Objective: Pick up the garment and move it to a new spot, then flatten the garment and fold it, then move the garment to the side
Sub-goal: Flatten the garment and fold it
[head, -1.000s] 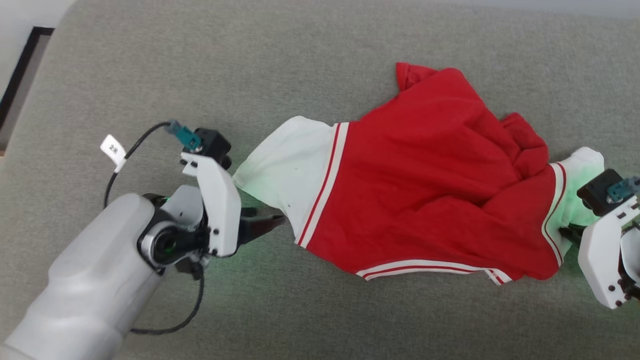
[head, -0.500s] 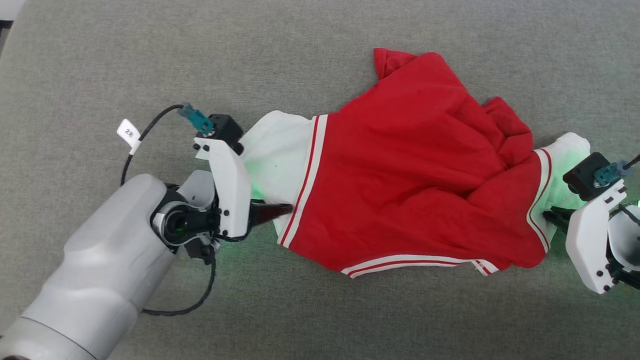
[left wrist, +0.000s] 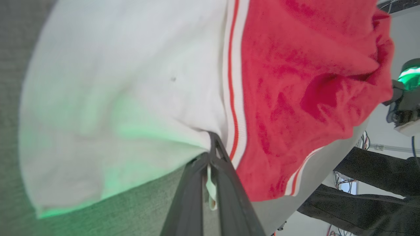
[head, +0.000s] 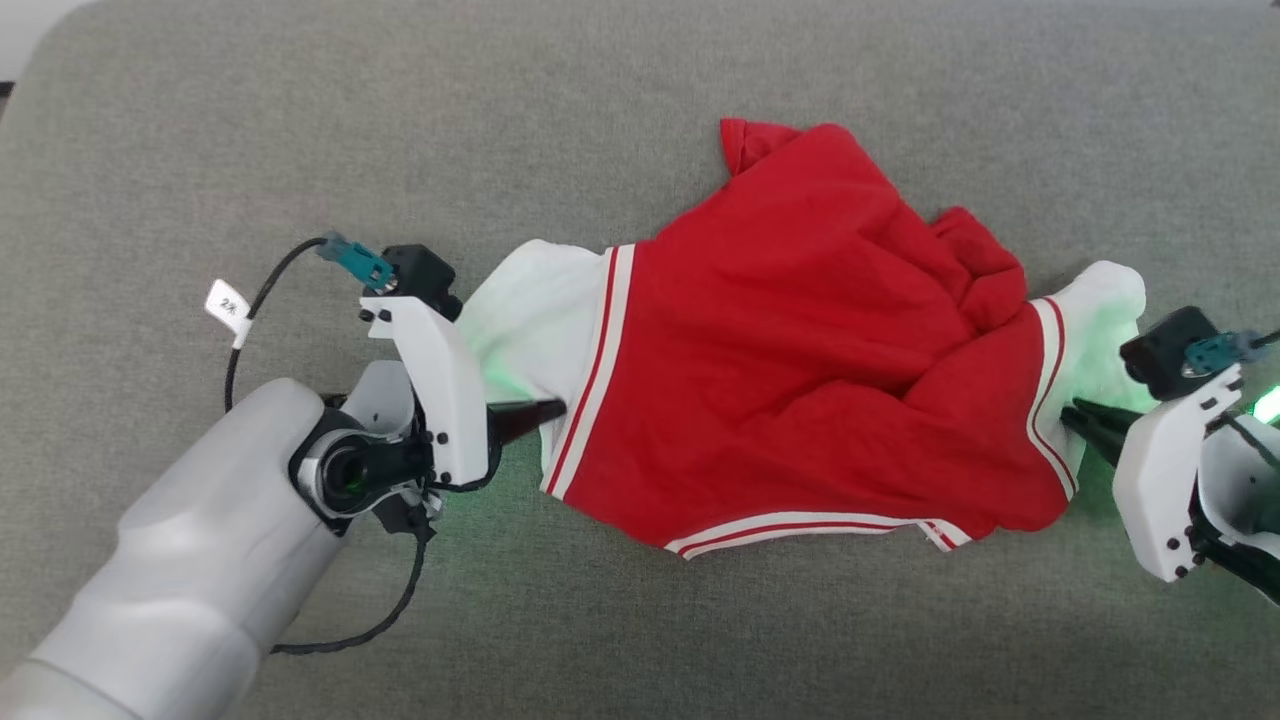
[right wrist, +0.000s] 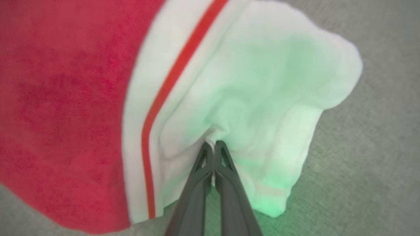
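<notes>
My left claw [head: 548, 410] is clamped shut on the shirt [head: 800, 340]. It pinches the lower edge of the white panel [head: 530, 310] at its left end, just beside the striped trim [head: 590, 360]. The left wrist view shows a sliver of white cloth squeezed between the fingers [left wrist: 226, 183]. My right claw [head: 1072, 412] is closed on the white panel [head: 1095, 300] at the opposite end, with cloth bunching around its tips.

The shirt lies rumpled across the middle of the grey fabric surface [head: 640, 620], and a red flap [head: 745, 145] is turned up at its far edge. I judge that gripping both ends lets me lift it evenly and draw it taut, so it travels to a new spot without sagging into a heap.

Left of the shirt, my tagged cable [head: 226, 300] loops off the left wrist, apart from the cloth, and I doubt it will snag. The deep creases in the red middle look like the real hindrance to flattening.
</notes>
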Robot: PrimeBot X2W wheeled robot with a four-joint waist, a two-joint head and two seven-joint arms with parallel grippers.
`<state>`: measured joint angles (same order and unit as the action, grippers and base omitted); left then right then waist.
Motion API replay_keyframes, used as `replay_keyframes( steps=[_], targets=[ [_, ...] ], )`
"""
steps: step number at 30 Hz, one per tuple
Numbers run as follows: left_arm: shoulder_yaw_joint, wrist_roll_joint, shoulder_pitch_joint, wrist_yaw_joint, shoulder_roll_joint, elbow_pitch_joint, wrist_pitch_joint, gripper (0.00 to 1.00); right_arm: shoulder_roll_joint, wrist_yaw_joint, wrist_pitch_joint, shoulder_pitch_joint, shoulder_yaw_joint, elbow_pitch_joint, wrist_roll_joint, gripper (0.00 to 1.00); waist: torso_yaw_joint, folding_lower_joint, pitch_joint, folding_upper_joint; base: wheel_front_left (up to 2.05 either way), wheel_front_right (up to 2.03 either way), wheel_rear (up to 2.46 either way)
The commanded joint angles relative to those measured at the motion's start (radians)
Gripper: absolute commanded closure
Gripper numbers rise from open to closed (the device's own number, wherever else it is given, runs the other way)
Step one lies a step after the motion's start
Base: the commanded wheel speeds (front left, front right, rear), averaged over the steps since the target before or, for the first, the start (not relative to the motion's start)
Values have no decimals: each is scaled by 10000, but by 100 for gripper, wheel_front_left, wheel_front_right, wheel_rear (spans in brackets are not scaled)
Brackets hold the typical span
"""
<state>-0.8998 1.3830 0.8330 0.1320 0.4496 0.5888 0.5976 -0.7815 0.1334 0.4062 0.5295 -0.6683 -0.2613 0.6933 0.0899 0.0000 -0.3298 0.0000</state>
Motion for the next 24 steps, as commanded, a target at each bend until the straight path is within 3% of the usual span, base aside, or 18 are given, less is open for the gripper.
replay_keyframes(
  steps=[1, 8, 12, 17, 24],
  targets=[
    [106, 124, -167, -28, 196, -263, -341, 100, 141, -48, -242, -130, 184, 4, -52, 100, -48, 0, 206, 0, 0, 0, 0],
    [560, 530, -1020, -26, 1148, -2144, -2106, 100, -131, -30, -1162, -928, 1520, 644, -372, 100, -126, 0, 572, 0, 0, 0, 0],
    [775, 563, -1136, -26, 1400, -2811, -3010, 100, -37, -28, -1288, -1326, 2265, 1130, -270, 100, -166, 0, 557, 0, 0, 0, 0],
    [1193, 699, -540, -26, 1315, -3070, -3924, 100, 395, -30, -1425, -1225, 3208, 1575, -73, 100, -315, 0, 323, 0, 0, 0, 0],
    [1640, 422, 825, -26, 907, -2014, -4903, 100, 1257, -28, -1452, 124, 3741, 1317, -54, 100, -661, 0, -183, 0, 0, 0, 0]
  ],
)
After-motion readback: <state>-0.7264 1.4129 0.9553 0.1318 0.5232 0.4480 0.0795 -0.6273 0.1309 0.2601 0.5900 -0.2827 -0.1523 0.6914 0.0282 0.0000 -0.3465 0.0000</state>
